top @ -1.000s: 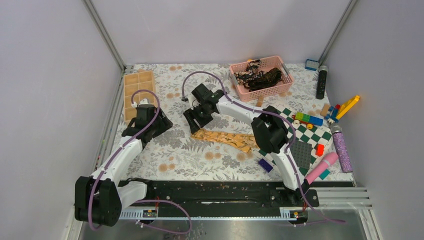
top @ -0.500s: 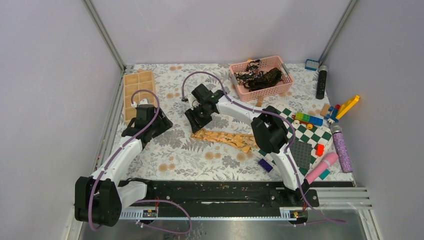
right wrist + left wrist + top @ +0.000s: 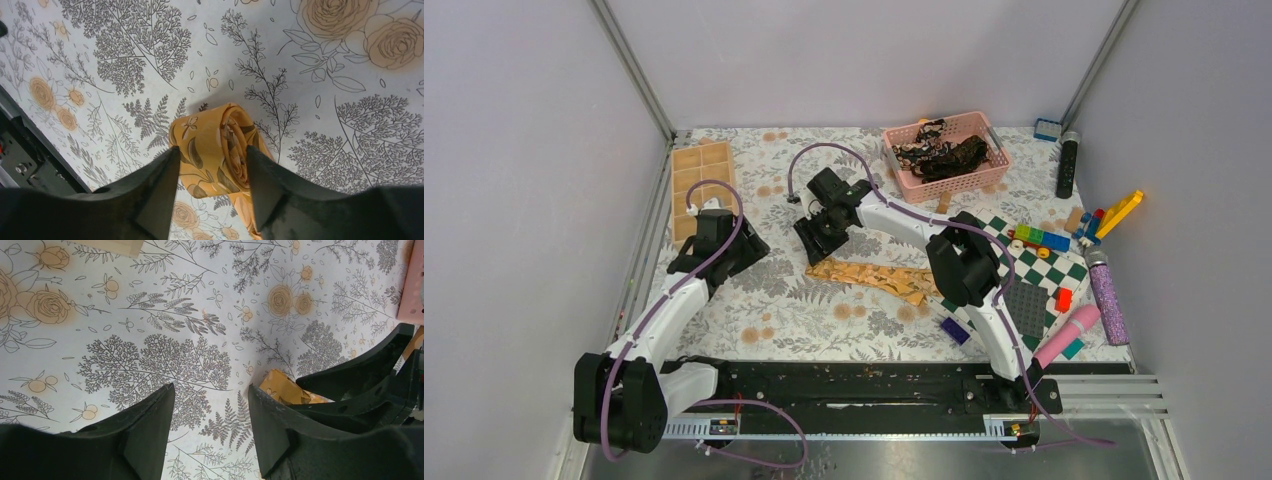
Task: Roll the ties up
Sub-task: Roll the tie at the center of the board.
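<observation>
A golden-tan tie [image 3: 874,277] lies flat across the middle of the flowered cloth, its left end wound into a small roll [image 3: 220,145]. My right gripper [image 3: 816,243] stands over that end. In the right wrist view its fingers [image 3: 212,155] stand open above the roll. My left gripper [image 3: 746,248] hovers just left of it, open with only bare cloth between the fingers [image 3: 210,390]. The roll's corner [image 3: 282,387] peeks out beside the left gripper's right finger. Dark printed ties [image 3: 939,152] lie heaped in the pink basket.
The pink basket [image 3: 944,185] stands at the back right and a wooden compartment tray [image 3: 699,180] at the back left. A green-and-white checkered board [image 3: 1024,265] carries toy bricks [image 3: 1039,238] on the right. A black cylinder [image 3: 1067,163], a glittery purple bottle [image 3: 1107,298] and a pink tube [image 3: 1069,335] lie along the right edge.
The right gripper's jaws have narrowed over the rolled end of the golden tie. Both arms stay where they were and the left gripper has not moved.
</observation>
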